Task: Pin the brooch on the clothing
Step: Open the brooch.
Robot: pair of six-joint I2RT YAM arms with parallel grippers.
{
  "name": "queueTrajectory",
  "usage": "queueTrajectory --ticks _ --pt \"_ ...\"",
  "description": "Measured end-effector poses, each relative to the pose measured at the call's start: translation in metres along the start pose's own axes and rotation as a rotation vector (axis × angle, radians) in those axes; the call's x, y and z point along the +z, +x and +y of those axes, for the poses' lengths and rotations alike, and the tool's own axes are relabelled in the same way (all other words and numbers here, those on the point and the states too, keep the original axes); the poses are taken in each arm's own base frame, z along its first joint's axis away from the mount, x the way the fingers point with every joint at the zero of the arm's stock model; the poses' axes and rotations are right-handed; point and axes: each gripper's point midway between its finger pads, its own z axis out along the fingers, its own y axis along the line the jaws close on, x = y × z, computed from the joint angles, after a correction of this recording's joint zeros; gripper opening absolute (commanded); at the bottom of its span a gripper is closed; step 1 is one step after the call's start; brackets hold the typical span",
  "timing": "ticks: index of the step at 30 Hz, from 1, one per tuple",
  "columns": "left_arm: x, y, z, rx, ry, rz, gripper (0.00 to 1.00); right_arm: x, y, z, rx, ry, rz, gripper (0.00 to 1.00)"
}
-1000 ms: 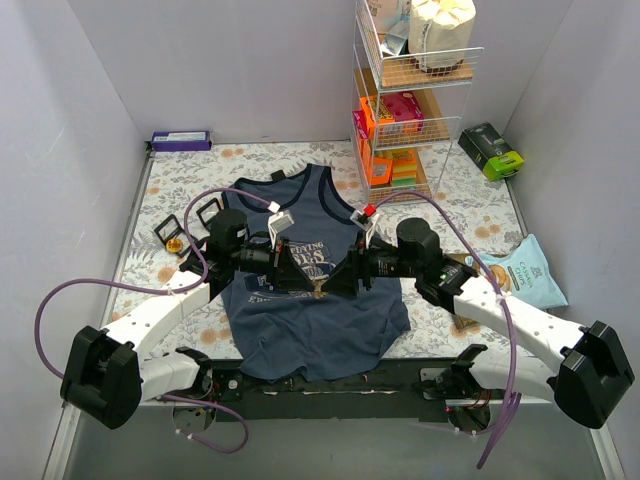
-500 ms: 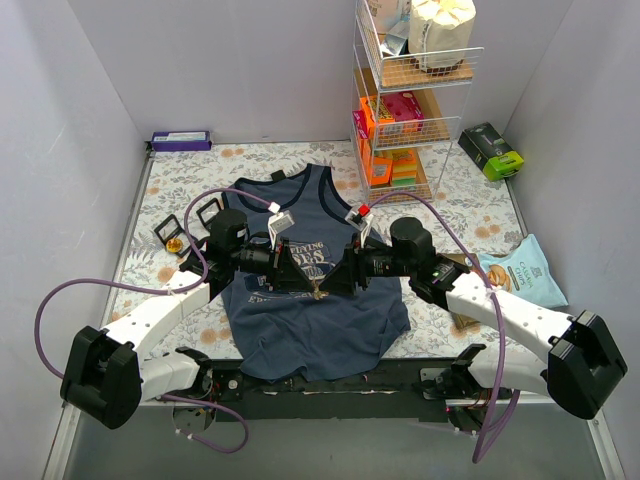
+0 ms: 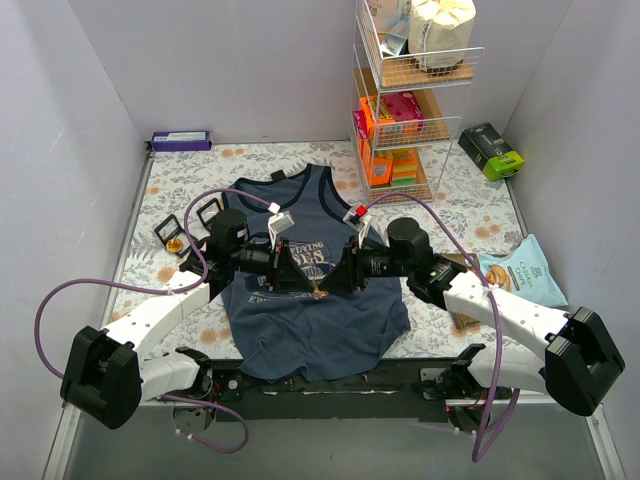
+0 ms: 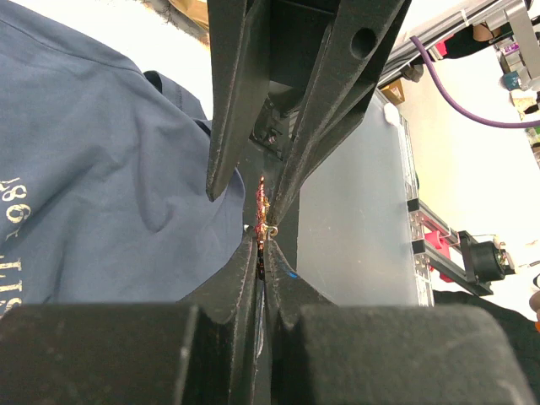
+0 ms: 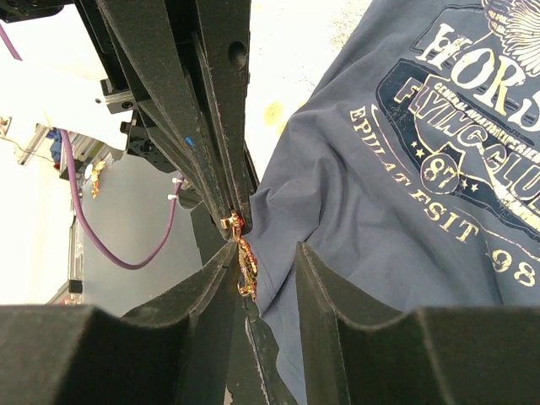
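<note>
Gold brooch (image 4: 262, 221) clamped in left gripper (image 4: 261, 253); right gripper (image 5: 266, 251) parted.

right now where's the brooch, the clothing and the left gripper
brooch (image 4: 261, 207), left wrist view, its gold body
clothing (image 5: 405, 211), right wrist view, printed chest area
left gripper (image 4: 259, 246), left wrist view, where fingertips meet

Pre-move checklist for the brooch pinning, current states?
1. Hold: left gripper shut on brooch: ok.
2. Receiver: right gripper open, brooch inside its gap: ok.
3. Fabric: clothing lies on the table, below the right gripper: not yet.
4. Pin clasp open: cannot tell.
5. Pin through fabric: cannot tell.
</note>
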Motion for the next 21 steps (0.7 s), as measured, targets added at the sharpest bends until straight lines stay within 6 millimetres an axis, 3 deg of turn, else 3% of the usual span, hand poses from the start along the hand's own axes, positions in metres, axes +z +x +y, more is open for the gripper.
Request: queueTrajectory --ticks 21 --pt "-0.0009 0.0021 0.0029 -0.019 -0.016 0.003 0.0 0.0075 0.0038 0.0004 -0.003 0.016 0.02 0.39"
